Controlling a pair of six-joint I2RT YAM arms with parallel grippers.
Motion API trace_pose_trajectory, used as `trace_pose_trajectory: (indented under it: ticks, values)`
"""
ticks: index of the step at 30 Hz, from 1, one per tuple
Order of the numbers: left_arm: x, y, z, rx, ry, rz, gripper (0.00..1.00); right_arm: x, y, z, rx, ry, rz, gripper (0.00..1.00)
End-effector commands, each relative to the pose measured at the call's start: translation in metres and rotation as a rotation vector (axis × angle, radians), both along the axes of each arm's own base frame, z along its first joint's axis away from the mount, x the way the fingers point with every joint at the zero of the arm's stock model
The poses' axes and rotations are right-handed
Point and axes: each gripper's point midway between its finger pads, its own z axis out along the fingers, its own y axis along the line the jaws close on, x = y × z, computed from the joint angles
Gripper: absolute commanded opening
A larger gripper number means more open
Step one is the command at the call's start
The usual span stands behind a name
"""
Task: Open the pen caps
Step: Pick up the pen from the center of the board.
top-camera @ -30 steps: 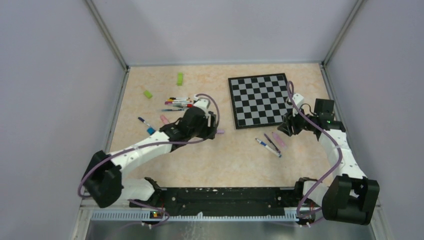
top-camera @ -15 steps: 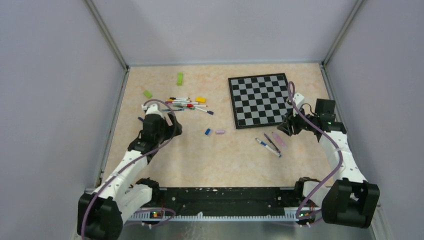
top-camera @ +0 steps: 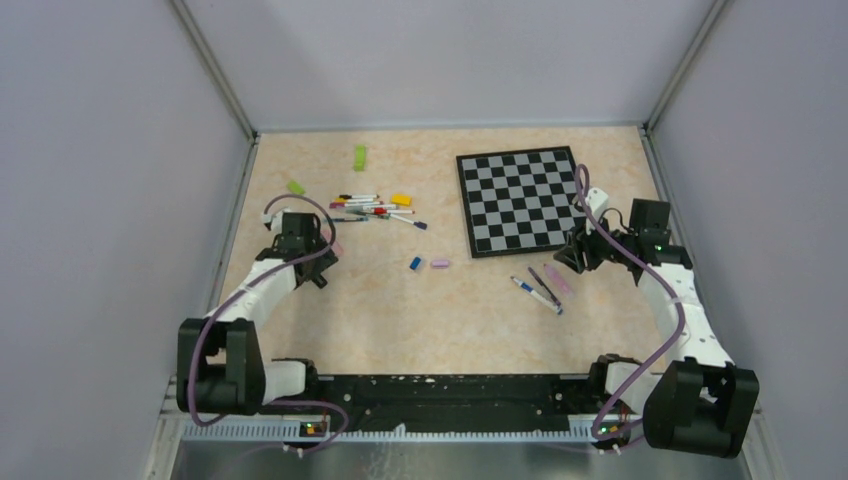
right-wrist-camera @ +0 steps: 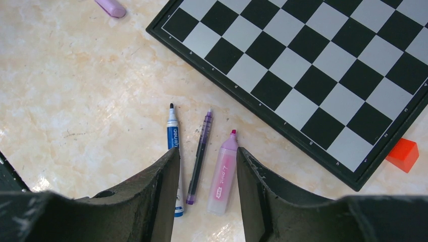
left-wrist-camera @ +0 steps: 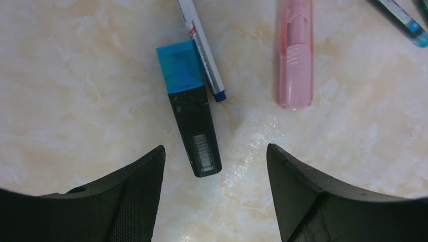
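My left gripper (left-wrist-camera: 216,157) hangs over the left side of the table (top-camera: 480,320), jaws spread wide and holding nothing. Directly beneath it lies a black marker (left-wrist-camera: 198,131) with its blue cap (left-wrist-camera: 176,65) on. A white pen (left-wrist-camera: 202,50) touches that cap's right edge, and a pink highlighter (left-wrist-camera: 295,60) lies apart to the right.

My right gripper (right-wrist-camera: 205,151), about half open and empty, hovers on the near side of the chessboard (right-wrist-camera: 313,65). Three pens lie side by side below it: a blue pen (right-wrist-camera: 172,132) with its black tip bare, a slim purple pen (right-wrist-camera: 201,146) and a pink marker (right-wrist-camera: 225,166) with its tip exposed.

The main cluster of pens (top-camera: 370,208) sits toward the far left of the table. Two loose caps lie mid-table between my arms — a loose blue cap (top-camera: 415,263) and a lilac cap (top-camera: 440,263).
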Motion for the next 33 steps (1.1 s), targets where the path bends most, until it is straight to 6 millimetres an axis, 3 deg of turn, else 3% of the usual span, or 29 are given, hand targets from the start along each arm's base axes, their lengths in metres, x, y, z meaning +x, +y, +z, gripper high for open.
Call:
trace_pose_trajectory:
  ticks: [1,12,24,33]
  values:
    - [0.006,0.013,0.000,0.034,0.038,0.080,0.74,0.002,0.004,0.011,0.009,-0.056,0.027,0.44]
    - [0.003,0.017,-0.021,0.038,0.164,0.111,0.60,0.001,0.005,0.011,0.011,-0.056,0.027,0.44]
    - [0.001,0.022,-0.029,0.037,0.216,0.153,0.52,0.001,0.005,0.012,0.012,-0.058,0.028,0.44]
    - [-0.003,0.026,-0.040,0.044,0.283,0.198,0.35,0.001,0.005,0.012,0.012,-0.059,0.028,0.44]
